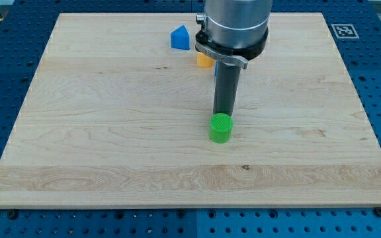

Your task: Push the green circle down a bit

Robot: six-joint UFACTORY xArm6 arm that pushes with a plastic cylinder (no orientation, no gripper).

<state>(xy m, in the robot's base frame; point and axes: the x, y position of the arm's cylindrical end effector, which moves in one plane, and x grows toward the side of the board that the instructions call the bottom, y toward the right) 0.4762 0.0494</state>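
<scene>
A green circle block (221,127) stands on the wooden board (111,132), a little right of the board's middle and below it. My tip (224,113) is at the top edge of the green circle, just behind it toward the view's top, touching it or very nearly so. The dark rod rises from there to the arm's grey body at the view's top.
A blue block (180,38) with a pointed top sits near the board's top edge, left of the arm. A yellow-orange block (204,60) is partly hidden behind the arm's lower ring. A printed marker (343,30) is at the board's top right corner.
</scene>
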